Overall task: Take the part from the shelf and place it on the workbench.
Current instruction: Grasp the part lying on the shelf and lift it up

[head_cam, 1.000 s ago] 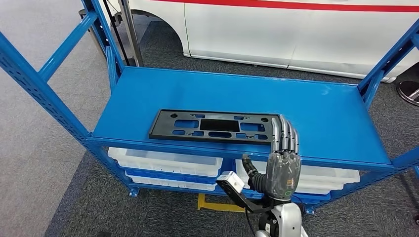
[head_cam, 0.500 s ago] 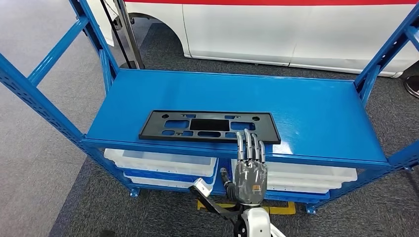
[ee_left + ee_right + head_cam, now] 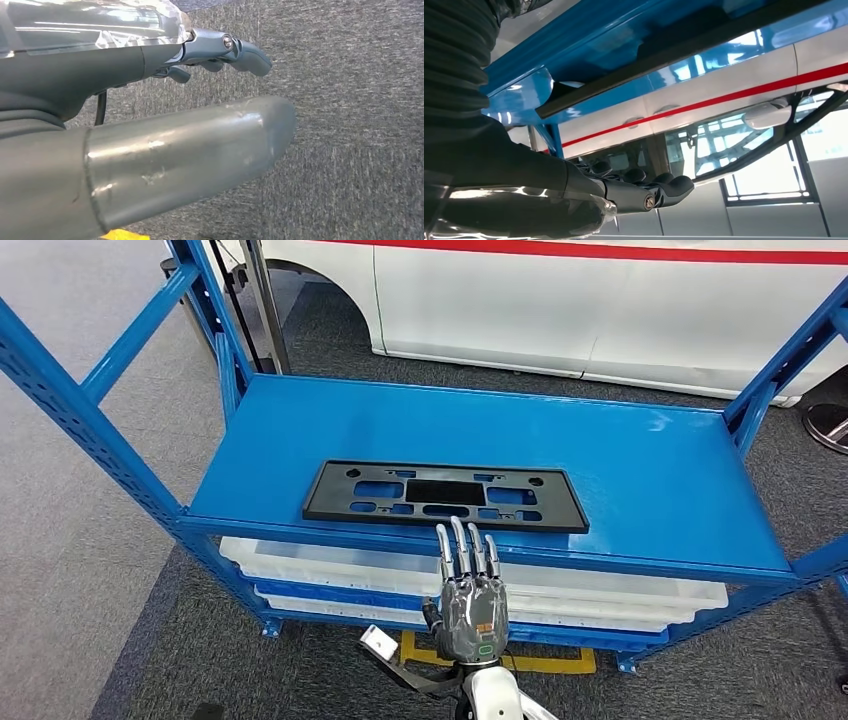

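1. The blue shelf [image 3: 640, 455] spans most of your head view, its top deck running side to side in front of the robot, with a white vehicle body [image 3: 600, 310] behind it and grey carpet all round.
2. The part [image 3: 446, 496], a flat black plate with cut-outs, lies on that deck near the front edge. Its long axis runs left to right, parallel to the shelf's front lip.
3. White bins [image 3: 330, 565] sit on the lower level under the deck.
4. Your right hand [image 3: 470, 600] is raised below and in front of the shelf lip, fingers straight, apart, pointing up toward the part and holding nothing. The fingertips [image 3: 462, 530] sit just short of the part's near long edge, roughly under its middle; I judge there is no contact yet.
5. The left hand [image 3: 150, 160] hangs over the carpet in its wrist view, well away from the shelf, nothing in it; whether its fingers are curled or spread I cannot tell.
6. So the part lies forward and above the right fingers, and the right hand is clearly the nearer one.
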Controlling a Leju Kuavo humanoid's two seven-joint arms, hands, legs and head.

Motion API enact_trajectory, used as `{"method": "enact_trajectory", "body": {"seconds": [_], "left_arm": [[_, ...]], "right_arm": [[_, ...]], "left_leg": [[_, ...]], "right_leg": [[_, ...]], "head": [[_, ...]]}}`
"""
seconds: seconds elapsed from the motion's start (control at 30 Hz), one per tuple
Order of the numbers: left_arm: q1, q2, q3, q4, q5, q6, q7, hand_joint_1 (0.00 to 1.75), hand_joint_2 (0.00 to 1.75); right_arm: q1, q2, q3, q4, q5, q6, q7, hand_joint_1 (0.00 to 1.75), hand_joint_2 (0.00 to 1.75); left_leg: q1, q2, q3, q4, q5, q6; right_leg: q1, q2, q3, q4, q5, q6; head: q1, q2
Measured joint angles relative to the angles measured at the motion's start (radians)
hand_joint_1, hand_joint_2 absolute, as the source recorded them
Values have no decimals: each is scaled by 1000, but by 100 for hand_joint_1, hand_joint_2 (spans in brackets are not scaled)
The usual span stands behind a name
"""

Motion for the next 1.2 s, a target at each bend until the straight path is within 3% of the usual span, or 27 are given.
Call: {"method": "enact_trajectory", "body": {"seconds": [0.03,0.07,0.13,0.2,0.27,0.37,0.47,0.5,0.53,0.57,0.63,0.7,0.8,0.87,0.9,1.0,1.03,1.07,1.13,1.2], "left_arm": [[0,0,0,0,-1,-1,2,0,0],[0,1,0,0,-2,-2,3,0,0],[-1,0,0,0,-4,-2,6,0,0],[-1,0,0,1,-7,-2,8,0,0],[-1,0,0,2,-11,-2,11,0,0],[-2,2,0,2,-14,-1,12,0,0],[-1,4,0,2,-14,-2,13,0,0],[0,5,0,2,-14,-2,14,0,0],[0,5,0,2,-14,-2,15,0,0],[1,6,0,2,-14,-2,16,0,0],[1,8,0,2,-14,-2,17,0,0],[-1,9,0,3,-13,-2,17,0,0],[1,9,0,3,-14,-2,18,0,0],[2,9,0,4,-16,-2,18,0,0],[1,9,0,4,-17,-2,18,0,0],[-1,10,0,4,-21,-2,18,0,0],[-2,10,0,4,-23,-2,18,0,0],[-2,11,0,4,-26,-2,19,0,0],[-3,11,0,4,-31,-2,22,0,0],[-6,10,0,5,-36,-2,25,0,0]], "right_arm": [[0,2,-2,5,0,0,-3,2,175],[0,6,-5,9,0,0,-5,2,175],[-3,13,-17,9,0,-1,-7,2,175],[-8,16,-32,4,0,-2,-8,2,175],[-11,18,-45,-1,0,-4,-9,2,175],[-15,21,-57,-8,0,-5,-13,2,175],[-18,28,-62,-10,0,-6,-15,2,175],[-17,28,-63,-10,0,-6,-15,2,175],[-17,29,-63,-10,0,-6,-15,2,175],[-16,29,-64,-10,0,-6,-15,2,175],[-15,30,-69,-15,0,-6,-18,2,175],[-11,31,-82,-26,0,-6,-23,2,175],[-8,30,-103,-37,0,-6,-25,2,175],[-10,27,-111,-39,0,-6,-20,2,175],[-11,25,-113,-39,0,-6,-17,2,175],[-12,21,-113,-19,0,-6,-15,2,175],[-11,21,-114,-7,0,-6,-21,2,175],[-11,21,-114,5,0,-6,-30,2,175],[-12,23,-118,29,0,-6,-48,2,175],[-16,27,-123,52,0,-6,-61,2,175]], "left_leg": [[-1,-1,1,0,-1,0],[-1,-2,3,1,-1,0],[-3,-4,9,1,-5,-2],[-5,-4,8,3,-8,-9],[-6,-3,6,3,-8,-19],[-5,-2,-3,32,-34,-35],[-1,-1,-91,213,-119,-47],[0,-1,-121,266,-132,-51],[2,-1,-135,285,-126,-54],[3,-1,-130,265,-100,-55],[6,0,-74,137,-25,-55],[4,-1,-27,34,9,-49],[0,-2,-20,14,6,-32],[2,-1,-16,7,7,-18],[3,-1,-14,4,8,-11],[2,0,-11,4,4,0],[1,0,-9,4,2,1],[0,-1,-6,4,0,1],[-2,-4,5,5,-7,-1],[-6,-5,11,6,-14,-6]], "right_leg": [[0,0,-7,10,10,-1],[1,0,7,-21,38,-4],[5,0,72,-157,110,-18],[12,0,117,-256,140,-31],[16,1,121,-276,138,-36],[4,0,135,-294,144,-48],[2,-2,144,-300,142,-56],[2,-2,144,-299,140,-57],[2,-2,145,-298,138,-56],[1,-1,148,-297,135,-55],[0,1,154,-291,125,-48],[3,2,154,-281,116,-37],[6,2,150,-279,113,-24],[3,2,141,-254,93,-15],[2,2,122,-213,70,-11],[0,1,22,-30,-2,-4],[0,1,1,-1,1,-4],[0,1,-1,-10,23,-6],[4,1,44,-125,103,-18],[10,0,95,-236,147,-33]], "head": [[0,0],[0,0],[0,0],[0,0],[0,0],[-1,0],[-2,0],[-2,0],[-2,0],[-3,0],[-3,0],[-2,0],[-2,0],[-2,0],[-2,0],[-1,0],[-2,0],[-2,0],[-2,0],[-1,0]]}}
